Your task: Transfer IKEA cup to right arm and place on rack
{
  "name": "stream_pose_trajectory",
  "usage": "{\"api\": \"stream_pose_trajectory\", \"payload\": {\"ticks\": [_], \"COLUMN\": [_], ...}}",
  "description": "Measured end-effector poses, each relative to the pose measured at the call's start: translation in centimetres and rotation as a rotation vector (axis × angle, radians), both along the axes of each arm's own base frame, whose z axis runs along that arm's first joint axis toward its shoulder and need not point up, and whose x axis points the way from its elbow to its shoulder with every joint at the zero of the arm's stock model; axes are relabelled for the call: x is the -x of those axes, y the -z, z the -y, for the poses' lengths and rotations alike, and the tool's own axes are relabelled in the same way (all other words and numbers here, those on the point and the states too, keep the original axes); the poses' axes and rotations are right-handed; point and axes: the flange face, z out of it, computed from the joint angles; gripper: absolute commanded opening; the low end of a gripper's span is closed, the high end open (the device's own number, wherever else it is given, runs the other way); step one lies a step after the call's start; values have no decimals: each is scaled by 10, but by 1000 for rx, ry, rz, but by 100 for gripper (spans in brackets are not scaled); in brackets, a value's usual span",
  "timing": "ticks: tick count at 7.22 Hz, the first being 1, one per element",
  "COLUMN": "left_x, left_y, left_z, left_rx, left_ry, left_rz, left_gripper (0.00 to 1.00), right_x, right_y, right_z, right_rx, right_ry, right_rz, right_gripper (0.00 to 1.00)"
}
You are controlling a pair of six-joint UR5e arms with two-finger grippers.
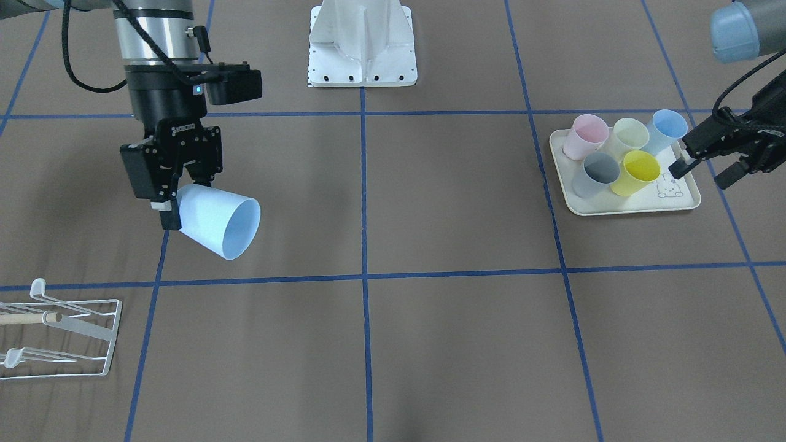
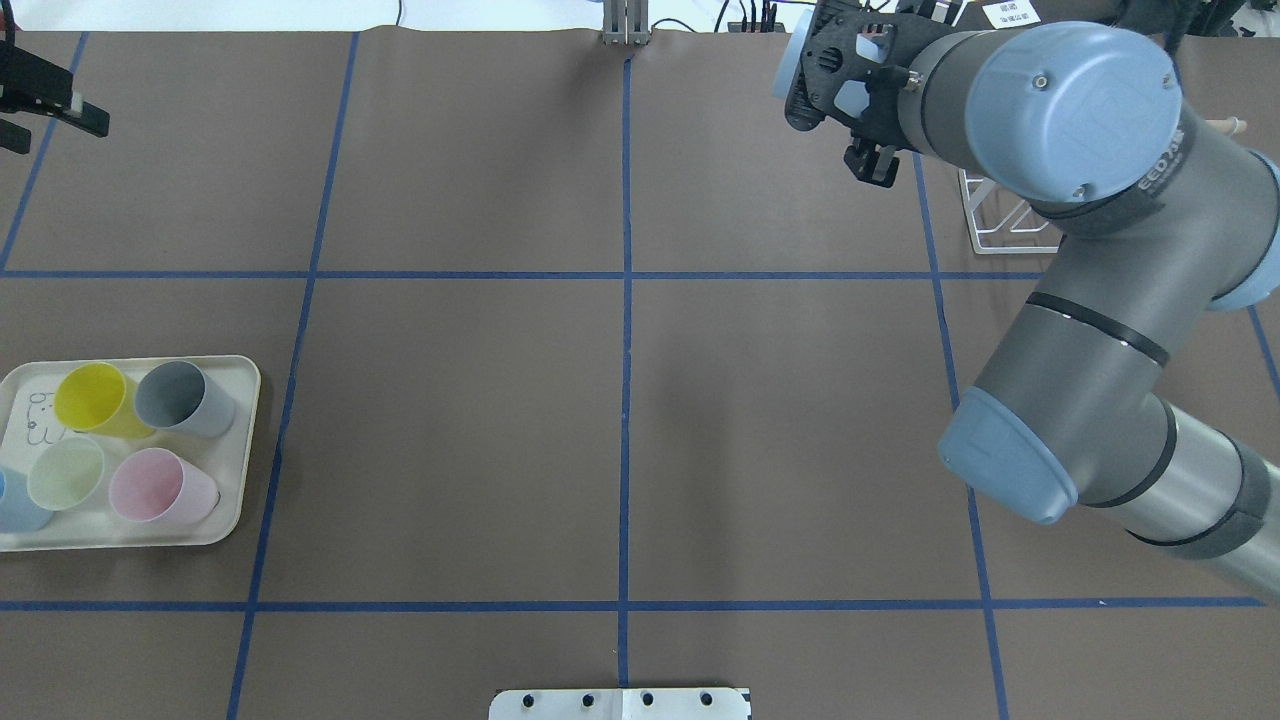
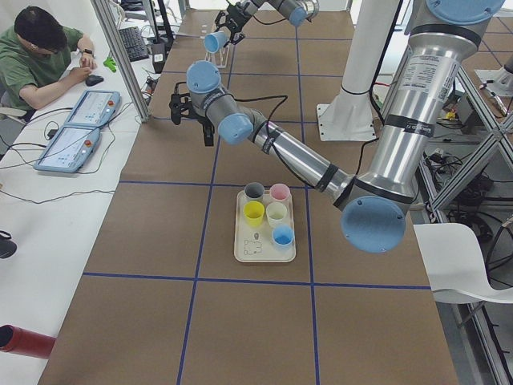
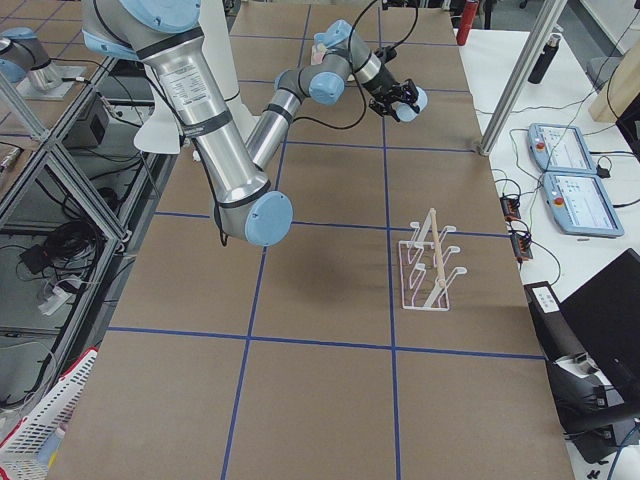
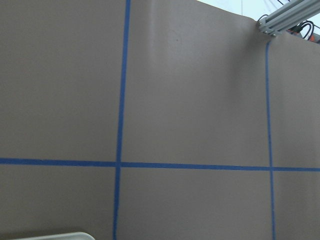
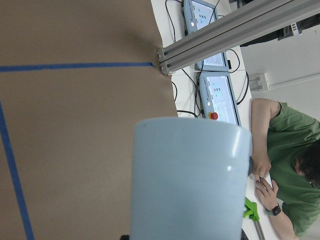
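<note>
Since the right gripper was clamped on the base end of the pale blue cup, the hand-over looked already done, and the step in hand was the carry to the rack. The cup lay on its side in the grasp, raised off the tabletop, with its open mouth turned away from the gripper. The right wrist view showed the cup's wall in its lower middle, with nothing else touching it.

The left gripper hung with its jaws apart and nothing between them. It was raised near the robot's left end of the tabletop and was not touching the cream tray. That tray sat near the same end and carried five other cups — pink, pale green, blue, grey and yellow — all upright.

The rack stood toward the robot's right end of the tabletop, on the side nearer the operators' edge and well apart from the held cup. Its prongs were bare, as far as could be told.

By my reading, the next move called for the right arm to travel toward that end and turn the wrist so the cup's mouth faced down over one rounded tip. It would then need to lower the cup squarely before letting go. A tilted approach could catch the rim on the wire or nudge the light rack.
</note>
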Motion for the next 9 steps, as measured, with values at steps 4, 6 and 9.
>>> {"api": "stream_pose_trajectory", "payload": {"ticks": [4,6,9], "left_x": [28,54,74], "left_y": [-57,-85,-100], "left_z": [0,-7,-20], "left_rx": [-138,-150,-134], "left_ry": [-145,-179,-185], "left_rz": [205,191,134], "left_gripper": [100,100,100], "right_x": [-102,-135,-152], "right_y": [-95,-129,-170], "right_z": [11,7,7], "right_rx": [-96,-134,-149], "right_ry": [174,279,429], "right_rz": [-494,-747,-1057], "right_gripper": [24,23,25]}}
